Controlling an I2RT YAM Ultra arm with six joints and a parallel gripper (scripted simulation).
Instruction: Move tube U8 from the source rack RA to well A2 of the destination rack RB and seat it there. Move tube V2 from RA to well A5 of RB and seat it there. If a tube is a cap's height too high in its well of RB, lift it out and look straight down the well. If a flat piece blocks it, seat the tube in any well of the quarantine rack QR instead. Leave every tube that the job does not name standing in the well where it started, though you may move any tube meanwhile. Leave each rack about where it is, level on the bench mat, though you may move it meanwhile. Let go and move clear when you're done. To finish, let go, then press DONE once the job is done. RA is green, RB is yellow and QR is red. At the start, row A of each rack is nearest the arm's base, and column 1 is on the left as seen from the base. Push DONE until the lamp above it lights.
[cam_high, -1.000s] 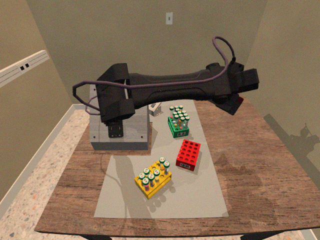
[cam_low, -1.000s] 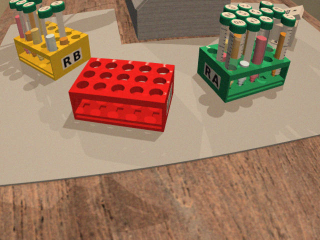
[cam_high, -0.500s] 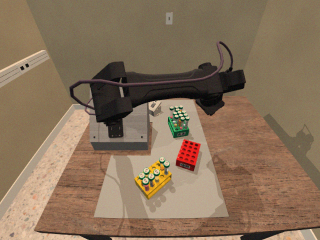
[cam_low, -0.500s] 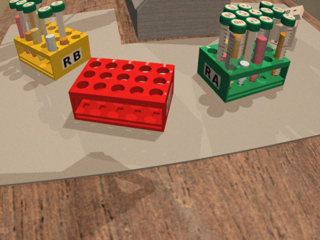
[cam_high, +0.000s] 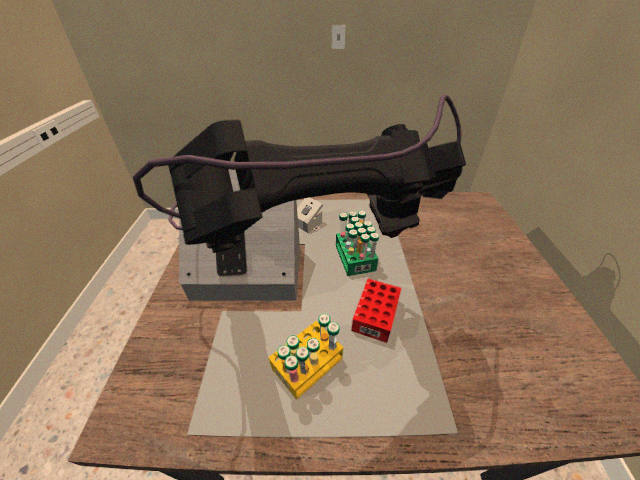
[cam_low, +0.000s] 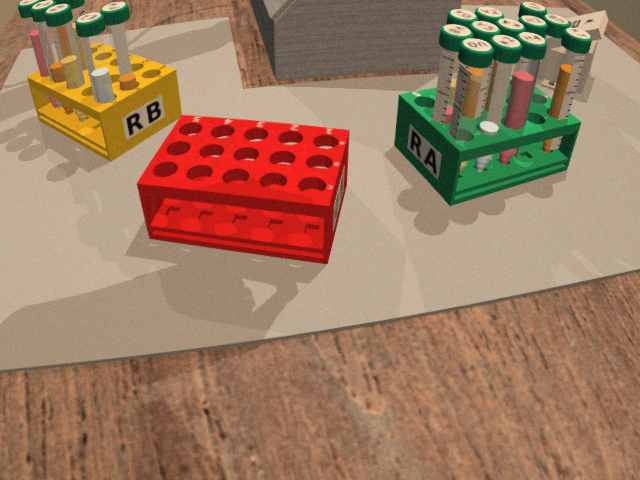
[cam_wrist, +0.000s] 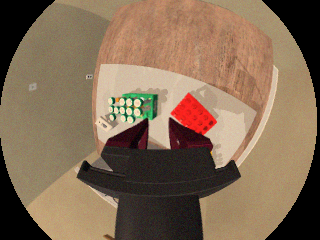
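While the gripper (cam_high: 397, 227) (cam_wrist: 158, 121) hangs above the bench mat (cam_high: 248, 403) (cam_low: 361, 289) (cam_wrist: 165, 80) with its 2 fingers partly spread and nothing between them, the green rack RA (cam_high: 338, 249) (cam_low: 447, 180) (cam_wrist: 154, 106) lies to the left of the fingertips in the wrist view, and the red rack QR (cam_high: 356, 326) (cam_low: 237, 197) (cam_wrist: 194, 114) to the right. RA is crowded with capped tubes; which 2 are U8 and V2 is too small to tell. The top view shows 7 capped tubes in the yellow rack RB (cam_high: 320, 368) (cam_low: 115, 136); the exterior view crops some caps.
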